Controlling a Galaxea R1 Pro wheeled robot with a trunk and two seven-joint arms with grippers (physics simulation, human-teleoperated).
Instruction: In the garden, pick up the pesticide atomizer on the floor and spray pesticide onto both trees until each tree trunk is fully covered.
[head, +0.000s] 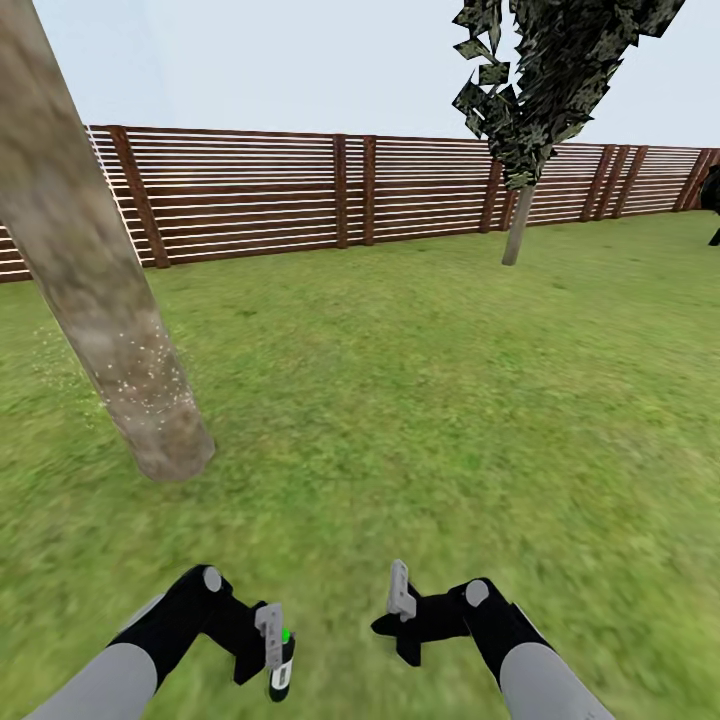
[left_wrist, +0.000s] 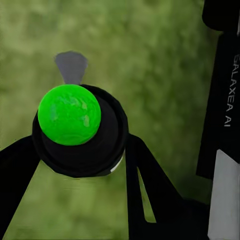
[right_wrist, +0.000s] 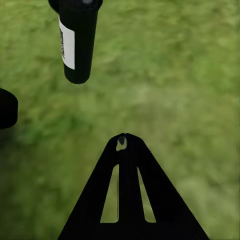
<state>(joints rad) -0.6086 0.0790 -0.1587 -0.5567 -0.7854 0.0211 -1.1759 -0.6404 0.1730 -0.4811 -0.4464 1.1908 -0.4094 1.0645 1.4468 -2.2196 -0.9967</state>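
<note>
While two pale tree trunks (head: 95, 270) (head: 517, 235) stand before one slatted fence (head: 350, 190), the left gripper (head: 276, 645) clamps one atomizer (head: 282, 672); the right gripper (head: 400, 598) looks closed, empty.

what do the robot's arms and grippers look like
Both arms have light grey forearm shells and glossy black wrist sections, each with a round grey cap at the joint. The left gripper and right gripper carry flat pale grey plates on black bodies. One black link reads GALAXEA AI in grey lettering. No loose cables show.

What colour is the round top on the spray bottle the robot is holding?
Bright green, on the black pesticide atomizer held in the left gripper; clearest in the left wrist view.
</note>
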